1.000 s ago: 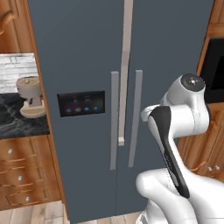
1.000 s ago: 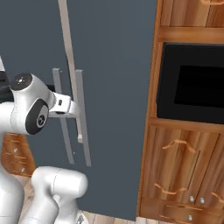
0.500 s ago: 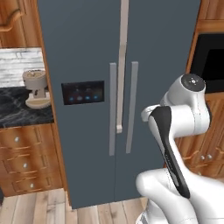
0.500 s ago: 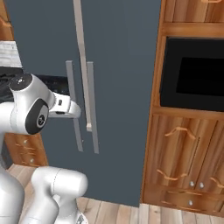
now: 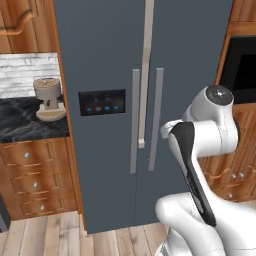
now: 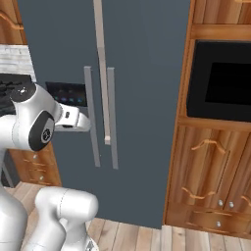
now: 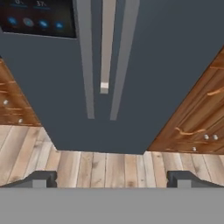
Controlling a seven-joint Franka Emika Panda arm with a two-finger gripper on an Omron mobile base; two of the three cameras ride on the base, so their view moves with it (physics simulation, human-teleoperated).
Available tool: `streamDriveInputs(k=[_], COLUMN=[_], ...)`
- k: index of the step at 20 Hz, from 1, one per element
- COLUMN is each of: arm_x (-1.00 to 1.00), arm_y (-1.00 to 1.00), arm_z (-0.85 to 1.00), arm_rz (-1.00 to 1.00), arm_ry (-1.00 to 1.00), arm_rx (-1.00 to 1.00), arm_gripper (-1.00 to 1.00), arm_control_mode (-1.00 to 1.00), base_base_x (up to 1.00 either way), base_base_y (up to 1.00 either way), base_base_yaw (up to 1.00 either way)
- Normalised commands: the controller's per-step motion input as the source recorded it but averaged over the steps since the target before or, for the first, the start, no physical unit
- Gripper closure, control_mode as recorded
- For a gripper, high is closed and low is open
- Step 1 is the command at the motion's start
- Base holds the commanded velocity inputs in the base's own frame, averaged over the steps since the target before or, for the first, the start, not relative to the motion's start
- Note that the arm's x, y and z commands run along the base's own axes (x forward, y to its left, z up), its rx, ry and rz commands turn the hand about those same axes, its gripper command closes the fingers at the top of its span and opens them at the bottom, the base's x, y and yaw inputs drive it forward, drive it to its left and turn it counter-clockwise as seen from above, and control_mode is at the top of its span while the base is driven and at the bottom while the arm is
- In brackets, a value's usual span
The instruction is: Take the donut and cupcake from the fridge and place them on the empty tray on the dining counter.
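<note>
We find the fridge [image 5: 110, 60] standing closed, both dark slate-grey doors shut, its two long grey vertical handles [image 5: 135, 120] side by side at the centre seam. A pale strip [image 5: 145, 75] runs down the seam between the doors and ends just above the lower ends of the handles. On the left door we note a black panel [image 5: 102, 102] with small blue lights; in the hand view the same panel [image 7: 37, 17] carries faint pale figures along its top edge, too blurred for us to read in full. We observe no brand name or label on the fridge doors.

The gripper [image 7: 111, 179] is wide open: its two dark finger tips [image 7: 37, 179] stand far apart at the bottom of the hand view, with nothing between them, pointing toward the foot of the fridge and the wooden plank floor [image 7: 100, 168].

To the left of the fridge we record a dark marble worktop [image 5: 25, 122] bearing a beige coffee machine [image 5: 48, 99], with wooden drawers [image 5: 32, 182] beneath. To the right stands a wooden cabinet [image 6: 211, 166] housing a black microwave [image 6: 220, 83]. With the fridge doors shut, we cannot see its contents.
</note>
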Motion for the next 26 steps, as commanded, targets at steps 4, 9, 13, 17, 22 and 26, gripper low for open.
streamDriveInputs(k=[4,9,13,17,22,26], arm_x=[0.68,0.83,0.82,0.73,0.84,0.71], arm_y=[-0.22,-0.32,-0.22,-0.10,-0.07,0.00], arm_z=[0.00,0.00,0.00,0.00,0.00,0.00], arm_rz=[0.00,0.00,0.00,0.00,0.00,0.00], arm_ry=[-0.03,-0.08,-0.12,-0.24,-0.15,-0.08], arm_rx=[0.03,0.05,0.04,0.01,0.04,0.00], arm_gripper=[-1.00,-1.00,-1.00,-1.00,-1.00,-1.00], arm_control_mode=[-1.00,-1.00,-1.00,-1.00,-1.00,-1.00], base_base_x=[0.00,0.00,0.00,0.00,0.00,0.00], base_base_y=[0.00,0.00,0.00,0.00,0.00,0.00], base_base_yaw=[0.00,0.00,0.00,0.00,0.00,0.00])
